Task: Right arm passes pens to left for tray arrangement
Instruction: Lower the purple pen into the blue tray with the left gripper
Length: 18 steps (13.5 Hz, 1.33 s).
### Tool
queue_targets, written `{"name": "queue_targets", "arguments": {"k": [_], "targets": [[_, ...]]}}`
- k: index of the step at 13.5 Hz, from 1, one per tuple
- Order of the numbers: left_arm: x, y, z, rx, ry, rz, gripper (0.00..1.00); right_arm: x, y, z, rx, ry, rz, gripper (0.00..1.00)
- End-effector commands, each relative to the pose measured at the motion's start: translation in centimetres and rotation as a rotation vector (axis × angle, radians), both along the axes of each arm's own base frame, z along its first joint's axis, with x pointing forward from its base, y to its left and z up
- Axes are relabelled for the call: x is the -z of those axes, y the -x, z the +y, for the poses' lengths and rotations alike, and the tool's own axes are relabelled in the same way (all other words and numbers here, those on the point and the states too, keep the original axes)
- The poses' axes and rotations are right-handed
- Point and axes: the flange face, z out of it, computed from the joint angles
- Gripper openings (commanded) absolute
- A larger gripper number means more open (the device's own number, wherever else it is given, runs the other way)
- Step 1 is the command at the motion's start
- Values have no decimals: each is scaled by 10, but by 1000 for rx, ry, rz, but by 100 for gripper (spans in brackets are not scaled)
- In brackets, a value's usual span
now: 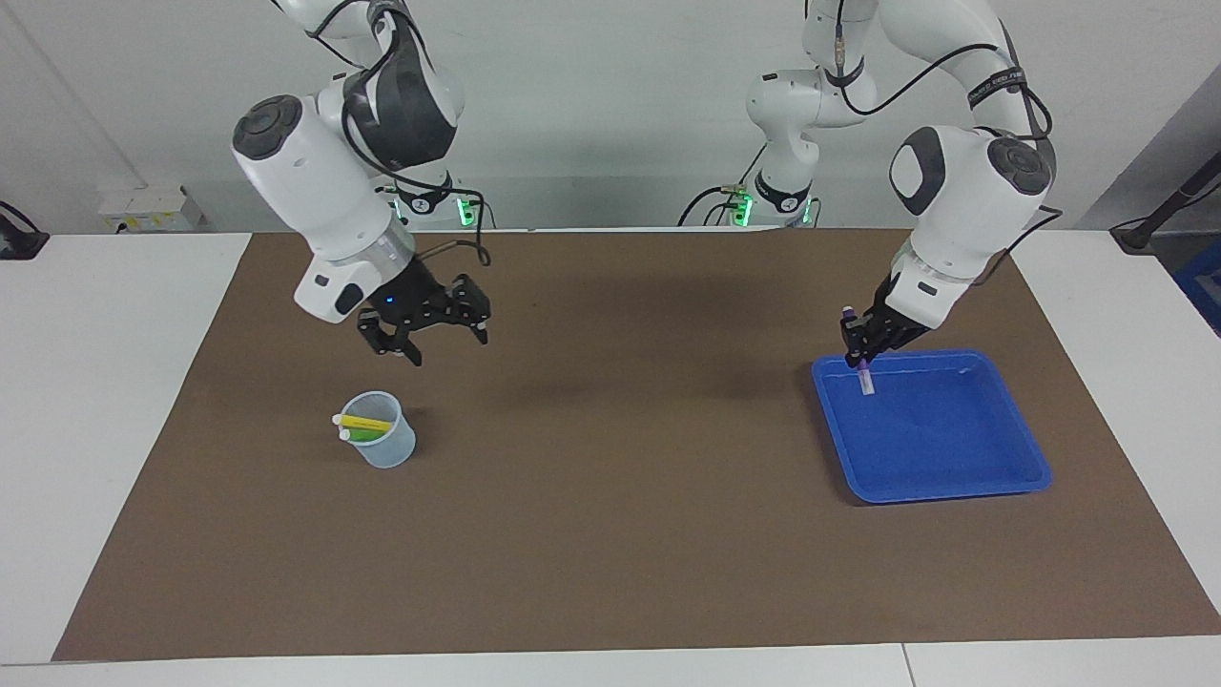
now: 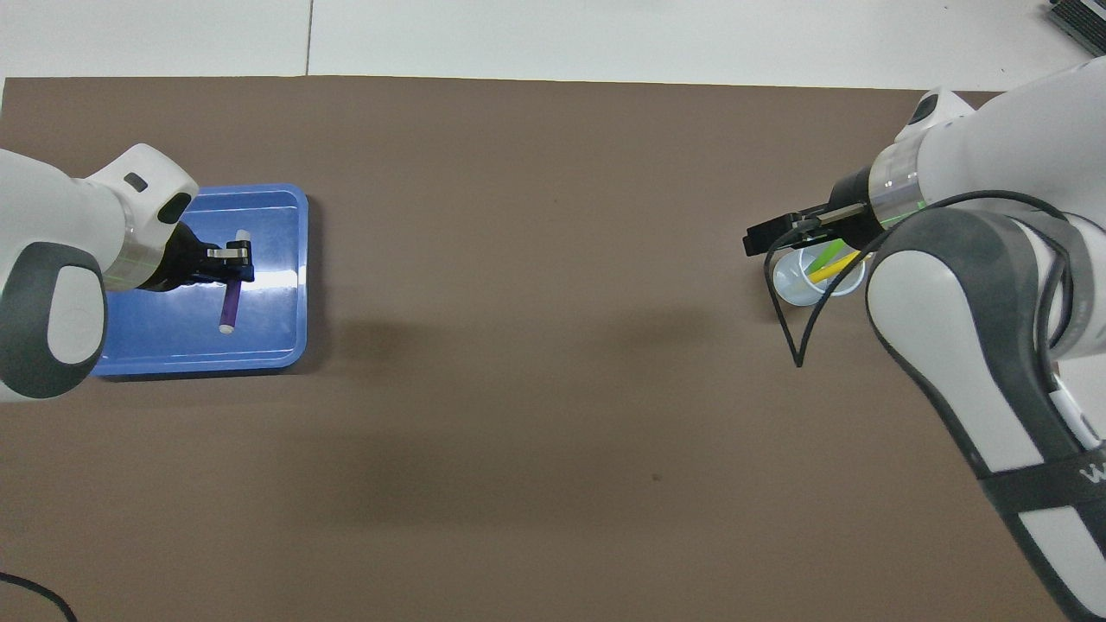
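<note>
left pincer [image 1: 861,355]: clamped on the slim purple marker pen [image 2: 231,303], over the shallow bright blue plastic tray [image 1: 992,477]
placing: lower the pen flat onto the tray floor before letting go
right pincer [image 1: 431,329]: spread wide, empty, above the small translucent cup [image 1: 391,450] holding the green and yellow pens [image 1: 365,426]

A white table [image 1: 114,401] carries a brown mat [image 1: 610,534] that covers most of its top. On the mat, seen from overhead, a blue tray [image 2: 289,276] sits at nine o'clock, toward the left arm's end. A clear cup [image 2: 799,285] stands at three o'clock, toward the right arm's end, well apart from the tray.
</note>
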Motion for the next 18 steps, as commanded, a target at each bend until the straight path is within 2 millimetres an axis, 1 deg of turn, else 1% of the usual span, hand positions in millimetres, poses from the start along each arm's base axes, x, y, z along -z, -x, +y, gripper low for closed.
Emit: {"name": "queue_targets", "arguments": {"k": [1,2,3,4,5,6,7,8,9,11,13,15,18], "targets": [[10,5,55,77,-51,-57,0,25,-8,-20,-174,89,-23,100],[11,3,68,83,-66,-70,0,34,-12,-31,-209,89,-22,100],[17,-2,76,97,-114,-94,0,44,-17,-45,-241,91,-23,100],[33,-6,82,97,-127,-114,0,53,-22,-59,-272,92,-37,100],[45,-7,98,71,-131,-135,0,61,-26,-69,-303,93,-42,100],[54,-10,109,56,-136,-144,0,68,-28,-79,-323,92,-42,100],[59,-11,115,62,-139,-145,0,74,-31,-84,-357,93,-50,100],[65,-11,131,58,-144,-147,0,80,-32,-93,-406,94,-55,100],[78,-14,142,70,-149,-155,0,88,-34,-100,-454,93,-62,100],[102,-20,152,74,-152,-173,0,99,-36,-108,-493,93,-69,100],[114,-22,160,65,-151,-169,0,105,-38,-109,-501,97,-82,99],[125,-20,166,60,-150,-165,0,109,-37,-106,-498,94,-79,89],[134,-16,172,67,-150,-150,0,115,-32,-104,-490,88,-68,73]]}}
